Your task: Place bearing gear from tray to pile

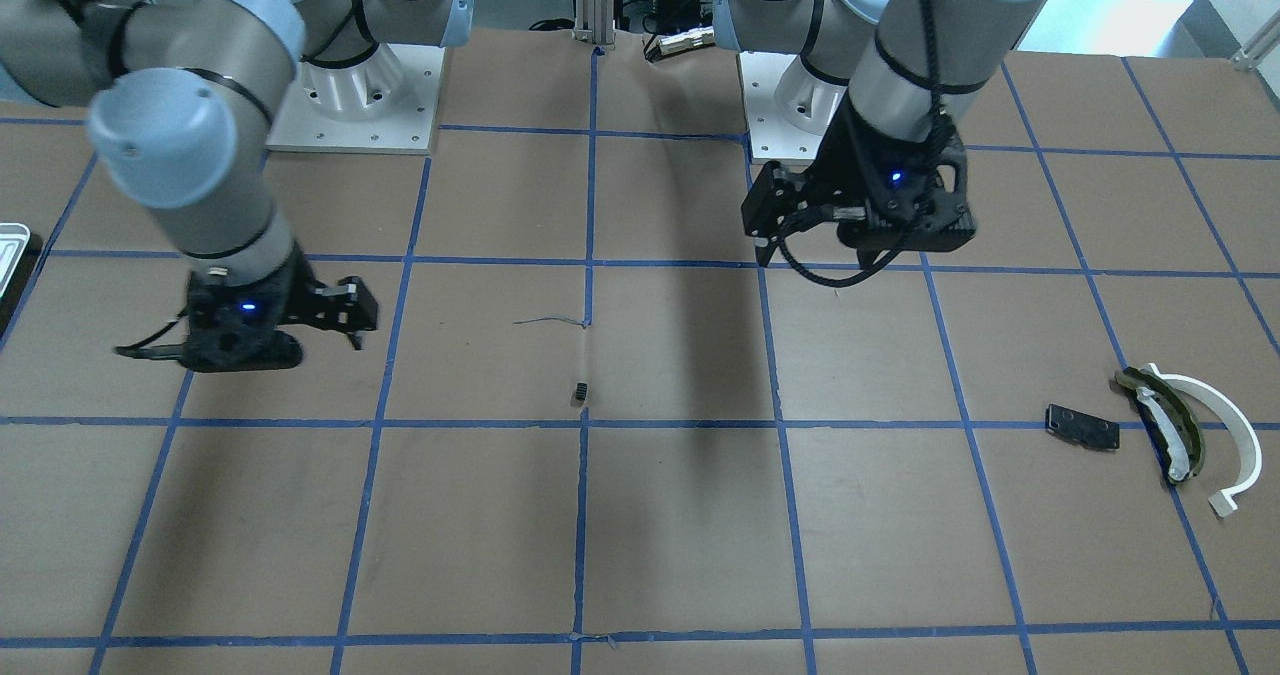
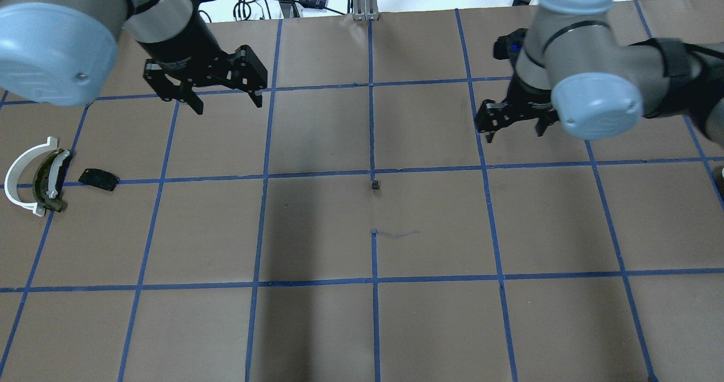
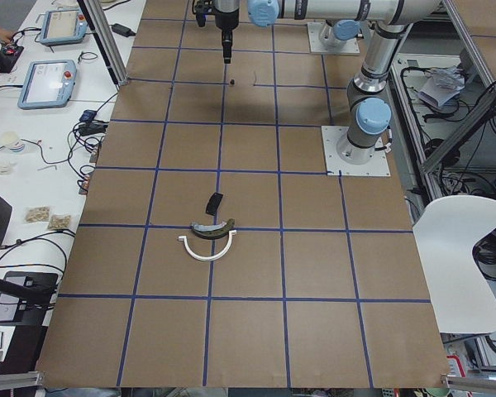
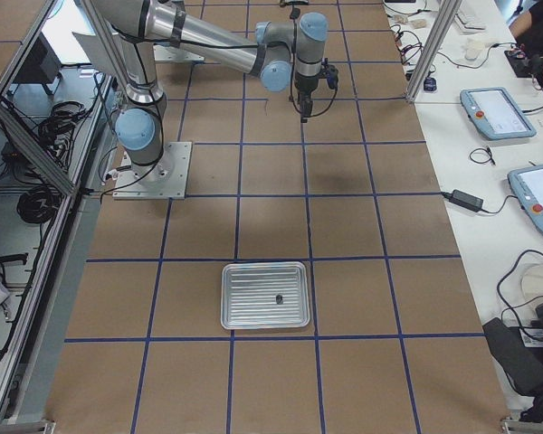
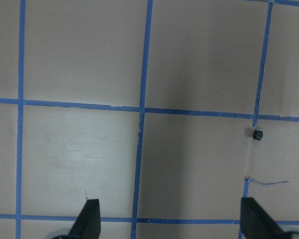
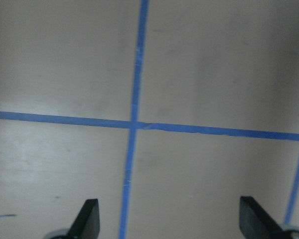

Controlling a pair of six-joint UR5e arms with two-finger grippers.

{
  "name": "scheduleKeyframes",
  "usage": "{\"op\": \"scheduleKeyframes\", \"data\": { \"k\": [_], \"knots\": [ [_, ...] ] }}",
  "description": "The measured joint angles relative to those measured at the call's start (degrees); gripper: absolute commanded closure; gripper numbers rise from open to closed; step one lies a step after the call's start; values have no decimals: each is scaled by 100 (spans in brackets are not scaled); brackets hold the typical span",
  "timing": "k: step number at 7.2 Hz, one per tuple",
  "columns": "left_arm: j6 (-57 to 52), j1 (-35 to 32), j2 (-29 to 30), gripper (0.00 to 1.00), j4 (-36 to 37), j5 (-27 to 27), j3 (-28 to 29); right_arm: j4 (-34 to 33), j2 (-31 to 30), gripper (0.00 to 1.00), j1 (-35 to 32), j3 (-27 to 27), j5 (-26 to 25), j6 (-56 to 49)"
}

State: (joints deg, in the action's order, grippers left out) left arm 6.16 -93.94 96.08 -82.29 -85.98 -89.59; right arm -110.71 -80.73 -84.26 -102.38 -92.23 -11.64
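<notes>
A small black bearing gear lies on the brown table on a blue tape line, midway between the arms; it also shows in the left wrist view. The silvery tray holds one small dark part. The pile lies at the robot's far left: a white half-ring, an olive curved piece and a black plate. My left gripper is open and empty, above the table between pile and gear. My right gripper is open and empty, to the gear's right.
Two square metal base plates stand at the robot's side of the table. A thin stray wire lies near the gear. The tray's corner shows at the front-facing view's left edge. An operator desk with tablets stands across the table from the robot.
</notes>
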Motion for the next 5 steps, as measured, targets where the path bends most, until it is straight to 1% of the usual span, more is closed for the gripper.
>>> {"op": "scheduleKeyframes", "data": {
  "k": [2, 3, 4, 5],
  "knots": [
    [544, -600, 879, 0, 1281, 23, -199, 97, -99, 0, 1442, 20, -84, -1899],
    [937, -985, 1259, 0, 1715, 6, -250, 59, -53, 0, 2177, 38, -72, -2834],
    [1336, -1350, 1563, 0, 2030, -4, -285, -154, 122, 0, 2840, 73, -48, -3767],
    [1598, -1664, 1791, 0, 2190, -23, -309, -496, 431, 0, 3385, 179, -28, -4599]
  ]
}}
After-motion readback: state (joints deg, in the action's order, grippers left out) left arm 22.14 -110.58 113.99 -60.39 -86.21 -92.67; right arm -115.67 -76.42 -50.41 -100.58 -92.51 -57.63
